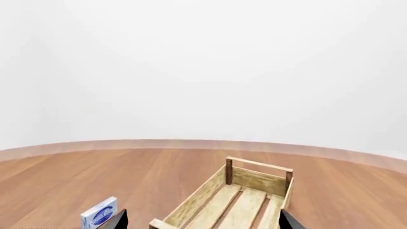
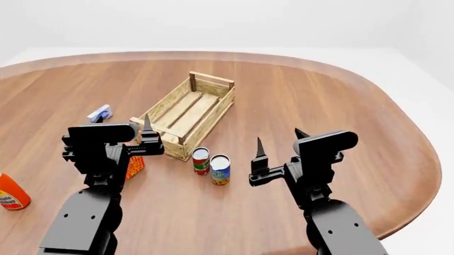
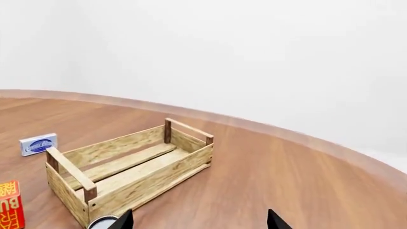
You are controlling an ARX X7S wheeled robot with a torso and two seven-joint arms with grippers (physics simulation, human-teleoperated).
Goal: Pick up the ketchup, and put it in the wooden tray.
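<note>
Wood fills the lower part of your left wrist view: the brown table (image 1: 95,171) and the far half of the wooden tray (image 1: 245,195), its slatted floor bare. A small blue-and-white box (image 1: 100,213) shows beside one of the two dark fingertips (image 1: 117,220), which stand wide apart; its script is too small to read.

Your head view puts the ketchup (image 2: 10,194) at the near left table edge, well apart from the tray, label unreadable. The left gripper (image 2: 122,130) hovers left of the tray's near end with its fingers spread, above a red-and-orange box (image 2: 135,166). Two cans (image 2: 211,164) stand just near of the tray. The right gripper (image 2: 278,144) is spread too.

Your right wrist view shows the tray empty, and yellowish marks on the red box.
</note>
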